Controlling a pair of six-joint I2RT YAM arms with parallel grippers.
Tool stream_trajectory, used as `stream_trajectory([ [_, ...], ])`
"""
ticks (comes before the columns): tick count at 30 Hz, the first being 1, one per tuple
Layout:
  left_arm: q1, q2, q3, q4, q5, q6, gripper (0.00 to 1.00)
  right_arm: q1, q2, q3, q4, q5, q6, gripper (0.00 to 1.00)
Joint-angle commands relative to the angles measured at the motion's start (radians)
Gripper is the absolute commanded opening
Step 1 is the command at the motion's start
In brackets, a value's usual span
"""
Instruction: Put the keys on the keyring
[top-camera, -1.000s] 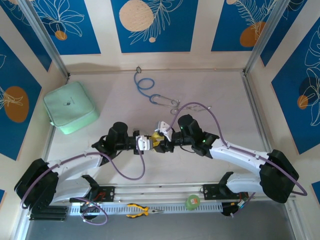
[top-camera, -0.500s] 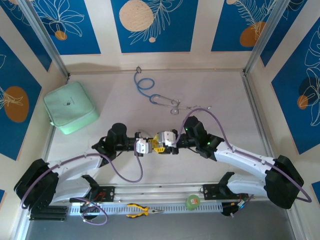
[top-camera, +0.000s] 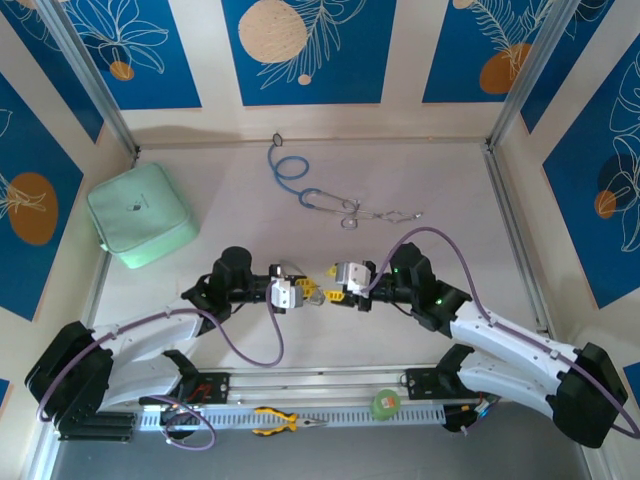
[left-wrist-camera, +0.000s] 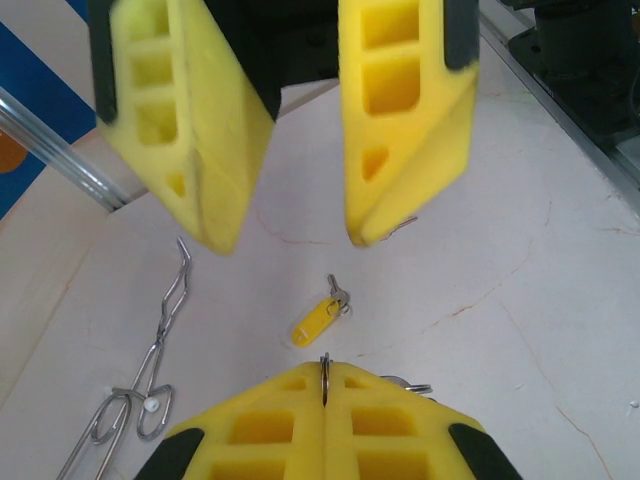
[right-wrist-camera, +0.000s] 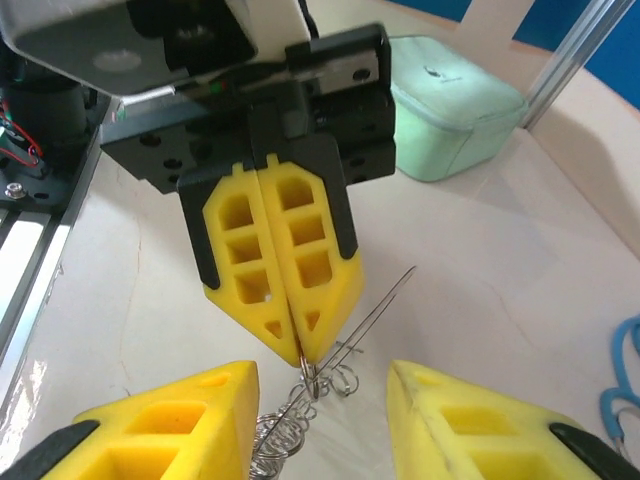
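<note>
My left gripper (top-camera: 306, 294) (left-wrist-camera: 324, 378) is shut on the keyring, pinching one of its small metal rings (left-wrist-camera: 324, 366). In the right wrist view the left gripper (right-wrist-camera: 305, 355) holds the keyring (right-wrist-camera: 300, 415) hanging as a thin wire loop with several small rings bunched below the tips. My right gripper (top-camera: 332, 284) (right-wrist-camera: 322, 370) stands open, facing the left one a short way off, with its jaws either side of the hanging rings and not touching them. The yellow-headed key (left-wrist-camera: 318, 318) lies flat on the table under both grippers. The green-headed key is out of view.
A mint-green pouch (top-camera: 140, 215) (right-wrist-camera: 450, 90) sits at the left. The blue stethoscope (top-camera: 295, 175) lies at the back, its metal ear tubes (left-wrist-camera: 150, 370) nearest the grippers. Yellow-handled pliers (top-camera: 285, 420) and a round green disc (top-camera: 384, 403) rest on the front rail.
The right arm has swung back to the right, so its gripper has drawn away from the left one and a gap now shows. The left gripper has barely moved.
</note>
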Motion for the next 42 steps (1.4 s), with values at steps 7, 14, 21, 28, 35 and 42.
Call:
stream_trajectory([
  [7,-0.009,-0.019,-0.02,0.062,0.059,-0.006,0.0,0.02,0.101,0.011,0.017,0.003,0.003,0.34],
  [14,-0.009,-0.019,-0.022,0.065,0.08,-0.009,0.0,0.023,0.138,0.029,0.028,-0.001,0.002,0.26],
  [21,-0.01,-0.019,-0.019,0.059,0.098,-0.013,0.0,0.028,0.158,0.038,0.062,-0.01,0.01,0.17],
  [28,-0.009,-0.019,-0.017,0.052,0.105,-0.013,0.0,0.028,0.159,0.037,0.07,-0.024,0.017,0.12],
  [35,-0.01,-0.064,-0.007,-0.02,0.021,-0.006,0.32,0.027,0.148,0.047,0.032,-0.022,0.0,0.0],
  [42,-0.009,-0.178,0.048,-0.394,-0.108,0.132,0.3,0.025,0.137,0.103,-0.094,-0.002,-0.08,0.0],
])
